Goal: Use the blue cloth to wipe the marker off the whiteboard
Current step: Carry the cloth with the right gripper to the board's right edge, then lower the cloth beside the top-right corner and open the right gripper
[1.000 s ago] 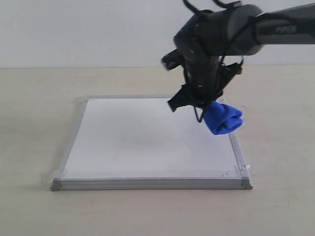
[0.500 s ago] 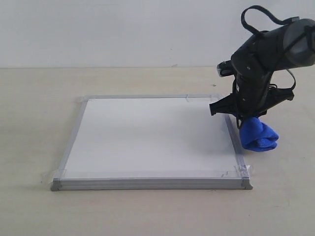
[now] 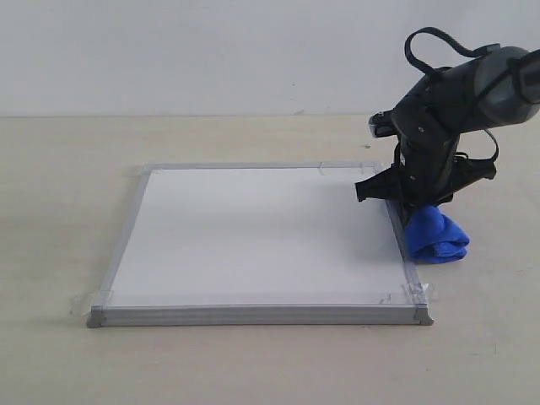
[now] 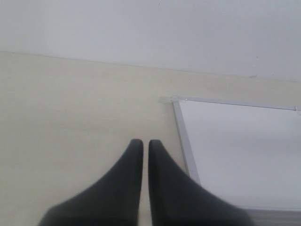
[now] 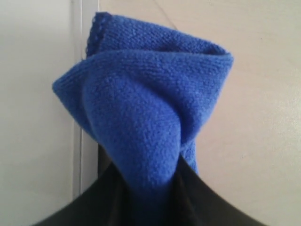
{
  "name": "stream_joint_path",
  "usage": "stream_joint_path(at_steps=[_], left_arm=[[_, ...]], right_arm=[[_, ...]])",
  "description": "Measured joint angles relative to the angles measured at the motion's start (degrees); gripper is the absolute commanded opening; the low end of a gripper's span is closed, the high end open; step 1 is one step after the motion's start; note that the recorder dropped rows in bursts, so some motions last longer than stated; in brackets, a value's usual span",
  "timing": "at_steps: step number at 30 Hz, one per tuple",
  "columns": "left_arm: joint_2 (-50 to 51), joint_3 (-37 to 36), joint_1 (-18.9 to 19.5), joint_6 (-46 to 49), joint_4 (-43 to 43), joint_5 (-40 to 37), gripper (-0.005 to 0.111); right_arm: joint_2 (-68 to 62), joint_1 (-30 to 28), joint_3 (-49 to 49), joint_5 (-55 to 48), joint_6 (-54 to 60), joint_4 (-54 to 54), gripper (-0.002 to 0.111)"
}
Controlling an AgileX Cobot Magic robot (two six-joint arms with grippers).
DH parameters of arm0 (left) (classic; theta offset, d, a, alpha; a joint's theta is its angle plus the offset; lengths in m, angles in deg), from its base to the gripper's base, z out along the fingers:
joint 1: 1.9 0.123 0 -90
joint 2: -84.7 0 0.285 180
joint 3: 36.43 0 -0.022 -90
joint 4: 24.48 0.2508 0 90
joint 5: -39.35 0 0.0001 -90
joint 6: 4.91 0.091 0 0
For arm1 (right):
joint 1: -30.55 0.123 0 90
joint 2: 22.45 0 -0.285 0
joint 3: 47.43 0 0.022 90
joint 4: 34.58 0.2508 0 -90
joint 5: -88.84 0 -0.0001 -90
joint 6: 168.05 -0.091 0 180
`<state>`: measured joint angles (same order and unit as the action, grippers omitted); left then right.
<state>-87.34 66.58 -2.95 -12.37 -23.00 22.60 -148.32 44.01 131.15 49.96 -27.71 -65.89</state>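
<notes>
Gripped the blue cloth [image 5: 141, 99] in the right pincer [image 3: 418, 213], jaws closed tight on a bunched fold, the rest of the fabric puffed out past the tips. Hung low beside the whiteboard [image 3: 253, 228], just outside its frame [image 5: 86, 160] on the side facing the counter's [image 3: 51, 169] right edge, roughly midway between the far and near edges. Could not tell whether touching the counter or just clear of it. Overlapped the frame slightly in the right wrist view.

Found the left pincer [image 4: 142, 147] above bare counter off the board's near corner, toward the counter's left edge, jaws all but together and holding nothing.

Saw nothing of the marker on the white face in any view. Judged the wiping likely done, though a faint trace could have escaped at this sharpness.

Risked, on any swing back across the board, snagging the frame with the low cloth or the pincer tips and dragging the board, held only by tape [image 3: 413, 293] at its corners. Risked too, on a release here, leaving the cloth draped half over the frame instead of flat on the counter.

Counted two pincers, one cloth, one whiteboard, no marker lines in view.
</notes>
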Motion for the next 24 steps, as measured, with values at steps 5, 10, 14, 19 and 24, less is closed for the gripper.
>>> stream_joint_path(at_steps=[5, 10, 14, 19, 24], left_arm=[[0.0, 0.0, 0.0, 0.0, 0.0, 0.0, 0.004], [0.0, 0.0, 0.0, 0.0, 0.0, 0.0, 0.004], [0.0, 0.0, 0.0, 0.0, 0.0, 0.0, 0.004], [0.0, 0.0, 0.0, 0.0, 0.0, 0.0, 0.004], [0.0, 0.0, 0.0, 0.0, 0.0, 0.0, 0.004]], right_arm=[[0.0, 0.0, 0.0, 0.3, 0.0, 0.0, 0.051], [-0.1, -0.1, 0.0, 0.3, 0.7, 0.0, 0.051], [-0.1, -0.1, 0.0, 0.2, 3.0, 0.0, 0.051], [-0.1, -0.1, 0.0, 0.2, 6.2, -0.2, 0.051], [-0.1, -0.1, 0.0, 0.1, 6.6, -2.3, 0.051]])
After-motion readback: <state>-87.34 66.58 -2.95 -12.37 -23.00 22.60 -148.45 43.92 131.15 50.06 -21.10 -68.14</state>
